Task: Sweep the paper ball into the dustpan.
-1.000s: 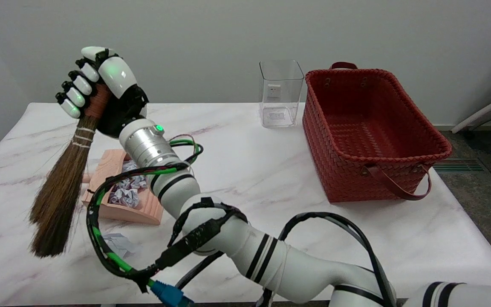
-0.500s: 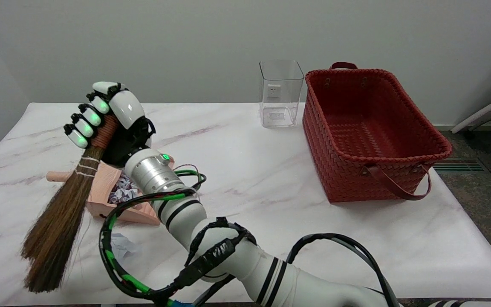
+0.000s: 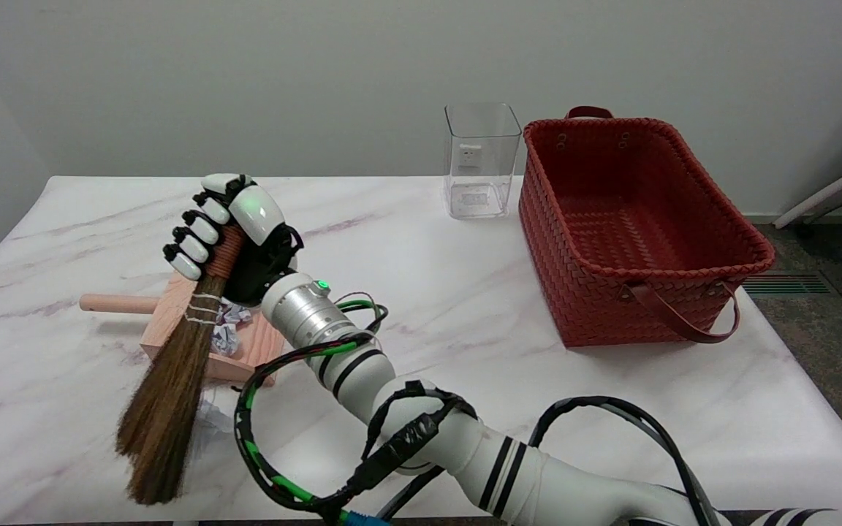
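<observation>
The right hand (image 3: 234,237) has its fingers wrapped around the wound handle of the broom (image 3: 172,387), over the left part of the tabletop (image 3: 428,292). The brown bristles hang down toward the near left edge. The paper ball (image 3: 210,418) lies on the tabletop well below the hand, just beside the bristles and partly hidden by them, close to the near side of the pink dustpan (image 3: 172,321). Crumpled paper (image 3: 227,332) lies in the dustpan.
</observation>
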You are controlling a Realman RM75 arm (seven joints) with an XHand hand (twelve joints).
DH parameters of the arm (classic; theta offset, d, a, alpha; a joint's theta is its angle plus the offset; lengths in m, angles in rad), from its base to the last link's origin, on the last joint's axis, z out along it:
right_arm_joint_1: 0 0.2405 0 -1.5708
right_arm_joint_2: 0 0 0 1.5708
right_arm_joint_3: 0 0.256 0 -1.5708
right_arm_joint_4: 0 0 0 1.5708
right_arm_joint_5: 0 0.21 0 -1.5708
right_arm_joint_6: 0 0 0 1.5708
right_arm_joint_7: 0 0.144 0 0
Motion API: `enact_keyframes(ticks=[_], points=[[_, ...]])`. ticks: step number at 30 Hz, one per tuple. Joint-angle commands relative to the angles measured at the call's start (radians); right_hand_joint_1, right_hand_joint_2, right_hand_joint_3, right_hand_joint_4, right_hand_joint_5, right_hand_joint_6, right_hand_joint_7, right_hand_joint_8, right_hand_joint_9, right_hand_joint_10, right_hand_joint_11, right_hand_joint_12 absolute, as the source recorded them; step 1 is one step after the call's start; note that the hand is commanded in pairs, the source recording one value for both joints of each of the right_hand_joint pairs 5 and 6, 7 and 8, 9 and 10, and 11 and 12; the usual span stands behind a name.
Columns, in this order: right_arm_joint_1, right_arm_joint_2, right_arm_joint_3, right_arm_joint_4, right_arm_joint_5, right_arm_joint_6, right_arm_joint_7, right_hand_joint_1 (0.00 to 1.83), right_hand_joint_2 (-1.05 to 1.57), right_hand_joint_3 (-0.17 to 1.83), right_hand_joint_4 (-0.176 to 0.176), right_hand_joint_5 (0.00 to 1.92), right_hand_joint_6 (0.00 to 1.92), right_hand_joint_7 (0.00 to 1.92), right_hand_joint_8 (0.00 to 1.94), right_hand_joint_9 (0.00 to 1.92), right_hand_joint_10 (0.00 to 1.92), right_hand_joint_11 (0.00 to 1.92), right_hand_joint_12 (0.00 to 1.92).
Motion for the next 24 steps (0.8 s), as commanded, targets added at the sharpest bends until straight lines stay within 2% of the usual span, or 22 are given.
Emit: enact_keyframes(ticks=[1, 2, 3, 11, 24], points=[[-0.009, 0.102, -0.014, -0.007, -0.112, -0.034, 0.038, 0.74, 1.37, 0.99, 0.000, 1.92, 1.92, 1.92, 1.92, 1.92, 1.92, 1.84, 1.84], [0.014, 0.063, -0.152, 0.125, -0.072, -0.007, 0.122, 0.74, 1.37, 0.99, 0.000, 1.92, 1.92, 1.92, 1.92, 1.92, 1.92, 1.84, 1.84], [-0.016, 0.116, 0.003, -0.018, -0.131, -0.037, 0.028, 0.74, 1.38, 0.99, 0.000, 1.92, 1.92, 1.92, 1.92, 1.92, 1.92, 1.84, 1.84], [-0.051, 0.149, 0.006, 0.022, -0.159, -0.024, 0.028, 0.73, 1.43, 0.96, 0.000, 1.92, 1.92, 1.92, 1.92, 1.92, 1.92, 1.83, 1.83], [-0.143, 0.310, 0.011, 0.216, -0.215, 0.106, 0.026, 0.71, 1.54, 0.96, 0.000, 1.92, 1.92, 1.92, 1.92, 1.92, 1.92, 1.83, 1.83]])
